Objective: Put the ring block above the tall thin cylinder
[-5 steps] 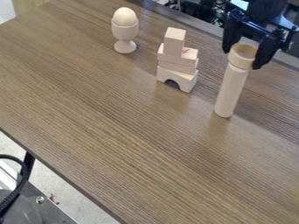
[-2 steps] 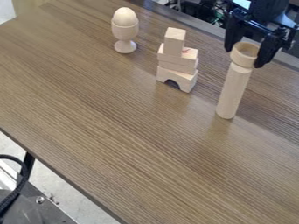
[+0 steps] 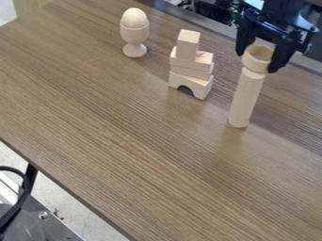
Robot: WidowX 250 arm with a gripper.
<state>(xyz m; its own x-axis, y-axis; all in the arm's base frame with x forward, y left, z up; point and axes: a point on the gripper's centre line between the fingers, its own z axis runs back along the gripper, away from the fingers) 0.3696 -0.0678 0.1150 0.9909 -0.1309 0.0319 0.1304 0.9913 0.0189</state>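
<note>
Gripper pinches the smooth, round wooden ring block atop the pale, tall thin cylinder.

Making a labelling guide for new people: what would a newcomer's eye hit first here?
Probably the black hand at upper right, right at the ring on top of the tall pale cylinder. Next, likely the block stack near top centre, with an arch at its base, and the egg in its cup at upper left.
</note>
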